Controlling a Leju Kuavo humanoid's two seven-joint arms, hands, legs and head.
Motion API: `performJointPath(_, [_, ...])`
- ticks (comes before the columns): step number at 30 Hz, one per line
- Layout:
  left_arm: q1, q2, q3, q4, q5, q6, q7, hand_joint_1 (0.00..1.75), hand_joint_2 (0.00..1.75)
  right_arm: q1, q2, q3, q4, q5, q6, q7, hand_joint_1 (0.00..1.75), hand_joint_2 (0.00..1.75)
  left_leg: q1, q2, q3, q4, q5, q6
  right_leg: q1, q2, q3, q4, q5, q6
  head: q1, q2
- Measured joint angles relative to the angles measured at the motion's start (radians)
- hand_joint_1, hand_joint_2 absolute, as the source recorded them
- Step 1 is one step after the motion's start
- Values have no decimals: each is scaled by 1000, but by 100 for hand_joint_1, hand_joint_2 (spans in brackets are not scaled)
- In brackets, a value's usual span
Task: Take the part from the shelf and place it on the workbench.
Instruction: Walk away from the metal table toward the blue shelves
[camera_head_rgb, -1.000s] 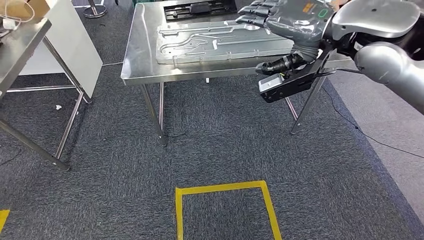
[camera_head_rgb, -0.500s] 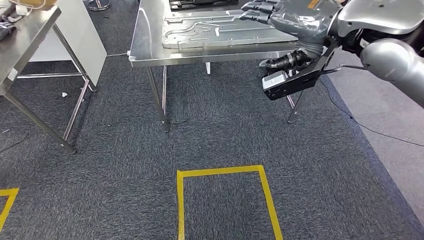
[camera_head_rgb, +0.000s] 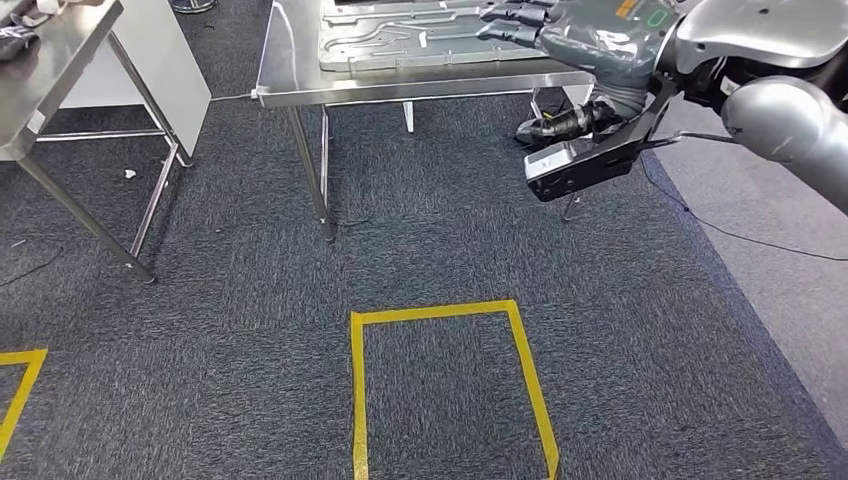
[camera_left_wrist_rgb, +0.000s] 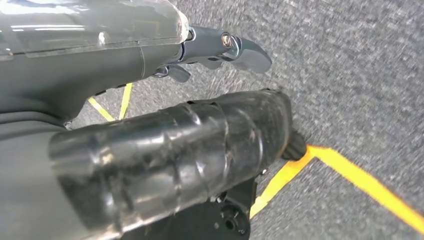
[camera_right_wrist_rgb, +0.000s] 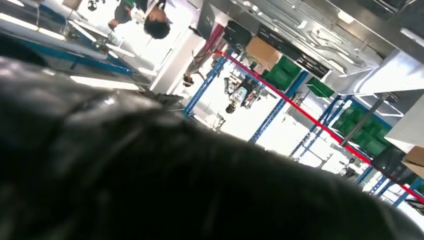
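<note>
The part, a flat silver stamped metal plate, lies on the steel workbench at the top of the head view. My right hand hangs raised in front of the bench's right end, fingers stretched out and thumb apart below them, holding nothing. It is in the air, not touching the plate. The right wrist view shows the plate on the bench beyond the dark blur of the hand. My left hand hangs over the carpet with its fingers apart from the thumb, empty.
A second steel table and a white panel stand at the left. Yellow tape marks a square on the dark carpet below. A cable runs over the lighter floor at the right. A person stands far off.
The whole picture has shifted: the workbench and side table have slid toward the top and the tape square has come up, so the camera has moved back. The right hand keeps its pose.
</note>
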Motion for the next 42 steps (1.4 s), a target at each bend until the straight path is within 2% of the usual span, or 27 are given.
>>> performJointPath(1, [1,0,0,0,-1,0,0,0,0,1,0,1,0,0,0,0,0,0,1,-2,-11,16,-25,-6,-2,-2,-12,-3,15,-9,0,0])
performJointPath(2, [2,0,0,0,-2,0,0,0,0,1,-1,2,-1,0,0,0,0,0,3,-4,-24,51,-70,-11,-5,-4,-27,-6,31,-16,0,0])
performJointPath(4, [4,-1,0,0,-6,0,0,0,0,1,-1,2,-1,-1,0,0,0,0,8,-6,-50,168,-180,-21,-5,-4,-61,-6,61,-23,0,0])
performJointPath(5, [4,-2,0,0,-8,0,-1,0,0,1,-2,2,-1,-1,-1,0,0,0,10,-6,-55,229,-208,-24,-5,-2,-81,-6,76,-22,-1,0])
performJointPath(6, [4,-2,0,0,-10,0,-3,0,0,1,-2,3,-2,-1,-1,0,0,0,11,-6,-53,273,-208,-26,-4,0,-100,-5,89,-20,-1,0])
performJointPath(7, [3,-2,0,0,-10,0,-5,0,0,1,-3,3,-2,-1,-1,0,0,0,12,-6,-39,292,-186,-27,-5,2,-120,-3,102,-17,-1,0])
performJointPath(8, [2,-2,1,0,-11,0,-6,0,0,2,-4,4,-2,-1,-1,0,0,0,12,-6,-10,281,-154,-25,-5,3,-138,-2,114,-13,-1,0])
performJointPath(9, [2,-2,1,0,-11,0,-6,0,0,1,-4,4,-3,-1,-1,0,0,0,11,-6,33,242,-132,-21,-5,4,-152,0,126,-10,-1,0])
performJointPath(10, [1,-1,1,0,-11,0,-5,0,0,1,-5,4,-4,-1,-1,0,0,0,10,-6,95,177,-133,-16,-3,4,-165,4,136,-5,-1,0])
performJointPath(11, [1,-1,1,0,-11,1,-4,0,0,0,-7,4,-4,-1,-2,0,0,0,8,-6,156,98,-156,-10,-1,4,-173,9,144,0,-1,0])
performJointPath(12, [0,-1,2,0,-11,1,-3,0,0,-1,-9,4,-5,-1,-3,0,0,0,6,-6,201,35,-183,-3,1,3,-179,11,152,6,0,0])
performJointPath(13, [-1,-1,2,0,-11,1,-3,0,0,-3,-11,4,-6,-1,-4,0,0,0,3,-7,229,-10,-204,3,2,1,-182,12,160,13,0,0])
performJointPath(14, [-1,-1,2,0,-11,1,-3,0,0,-4,-13,4,-6,-1,-4,0,0,0,2,-6,233,-32,-212,11,1,-1,-183,10,169,19,0,0])
performJointPath(15, [-1,-1,3,0,-11,1,-2,0,0,-4,-14,4,-6,-1,-5,-1,0,0,3,-6,228,-32,-204,19,-1,-1,-184,10,173,25,1,0])
performJointPath(16, [-1,-1,3,0,-11,1,-2,0,0,-4,-14,5,-6,-1,-5,-1,0,0,3,-5,225,-35,-195,26,-4,0,-190,20,163,29,1,0])
performJointPath(17, [0,-1,4,0,-11,1,-2,0,0,-4,-14,5,-7,-1,-5,-1,0,0,4,-3,220,-37,-186,33,-6,1,-203,51,137,33,1,0])
performJointPath(20, [1,-2,4,0,-11,1,-1,0,0,-3,-17,8,-7,-1,-5,-1,0,0,2,1,197,-34,-163,43,-7,4,-268,233,20,41,1,0])
performJointPath(21, [2,-1,4,0,-11,2,-1,0,0,-3,-18,10,-7,-2,-4,-1,0,0,0,1,188,-33,-158,43,-7,4,-276,273,4,42,1,0])
performJointPath(22, [3,-2,4,0,-11,2,-1,0,0,-2,-18,12,-7,-2,-4,-1,0,0,-1,1,181,-30,-154,43,-7,4,-265,277,6,42,1,0])
performJointPath(23, [4,-2,4,0,-11,2,-1,0,0,-2,-19,13,-8,-2,-5,-1,0,0,-2,1,176,-27,-152,43,-6,4,-233,241,25,40,1,0])
performJointPath(25, [4,-3,4,0,-12,1,-1,0,0,-3,-19,15,-8,-2,-5,-1,0,0,-4,0,168,-19,-151,40,-3,4,-143,111,64,29,1,0])
performJointPath(26, [3,-4,4,0,-13,1,-1,0,0,-4,-19,15,-8,-2,-6,-1,0,0,-5,0,164,-15,-152,37,1,4,-112,59,74,22,1,0])
performJointPath(27, [3,-4,4,0,-14,1,-1,0,0,-4,-19,14,-8,-2,-7,-1,0,0,-6,0,161,-11,-152,33,5,4,-97,28,76,17,0,0])
performJointPath(28, [3,-4,4,0,-16,1,-1,0,0,-4,-19,14,-8,-2,-8,-1,0,0,-7,-1,157,-8,-152,32,7,4,-95,19,73,13,0,0])
performJointPath(31, [2,-3,4,0,-19,3,-1,0,0,-2,-20,15,-9,-3,-13,-1,0,0,-7,-1,153,-8,-150,33,7,5,-98,13,78,12,0,0])
performJointPath(42, [3,-5,5,0,-28,4,-2,0,0,2,-21,15,-9,-3,-20,0,0,0,-6,-1,153,-15,-142,20,9,5,-102,14,83,3,0,0])
